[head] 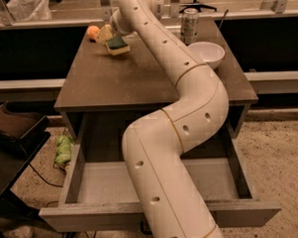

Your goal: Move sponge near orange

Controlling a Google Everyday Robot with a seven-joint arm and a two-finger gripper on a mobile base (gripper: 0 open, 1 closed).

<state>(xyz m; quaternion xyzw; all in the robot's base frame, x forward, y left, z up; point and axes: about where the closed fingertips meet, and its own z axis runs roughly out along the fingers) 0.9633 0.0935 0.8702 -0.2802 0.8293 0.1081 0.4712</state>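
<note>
gripper (107, 35) beside wavy foam sponge (117, 45), round orange (92, 32)

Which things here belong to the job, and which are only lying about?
Job: sponge; orange; gripper, between them at the far left of the table.

Lying about: can; bowl; open drawer; green object on the floor.

You've got no readable txt or nos. here. The can (189, 25), at 1 o'clock on the table (112, 83), has markings you can't make out. The gripper (107, 36) sits at 11 o'clock by the sponge (117, 44); no labels there.
</note>
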